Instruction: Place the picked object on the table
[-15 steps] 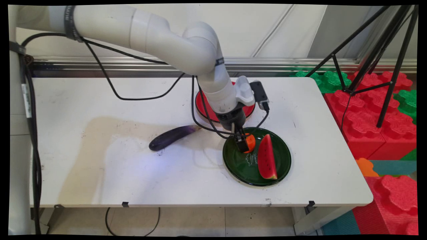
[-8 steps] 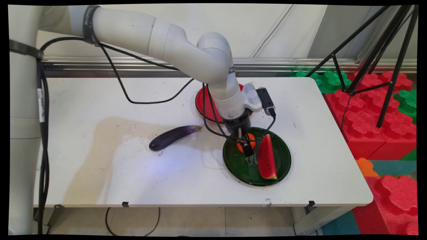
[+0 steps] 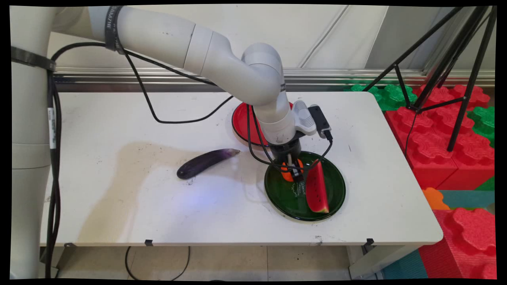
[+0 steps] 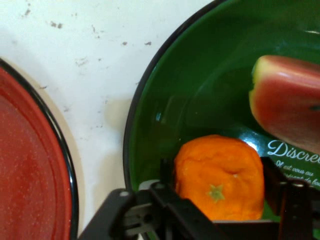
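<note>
**Main view.** The gripper point(image 3: 294, 171) is down over the far-left part of the green plate point(image 3: 336, 198), its wrist tilted and the black cables looping just above the rim. It is at the orange point(image 3: 286, 174), of which only slivers show either side of the black fingers. A watermelon slice point(image 3: 317, 190) lies on the same plate just right of the gripper, close but apparently apart from it. The red plate point(image 3: 241, 122) sits just behind, partly hidden by the arm. An eggplant point(image 3: 204, 162) lies on the table point(image 3: 119, 206), well left of the green plate.

**Hand view.** The gripper point(image 4: 218, 175) is closed in to the orange's width, and the orange point(image 4: 215, 160) sits between its fingers point(image 4: 275, 182), one at each flank. The right finger meets the peel. The left stands at the peel's edge, and contact there is less plain. The orange rests on the green plate point(image 4: 200, 90) near its rim, stem mark facing the camera. The watermelon slice point(image 4: 290, 105) is beyond it to the upper right, not touching. The red plate point(image 4: 30, 165) lies to the left, with a strip of table point(image 4: 100, 75) between the two rims.

**Assessment.** The hold looks centred: the fruit's widest part lies between the fingers rather than off to one side. Points to watch are the round peel, which could roll if pressure is uneven, and the slice nearby on the right, which leaves little margin for sideways travel.
</note>
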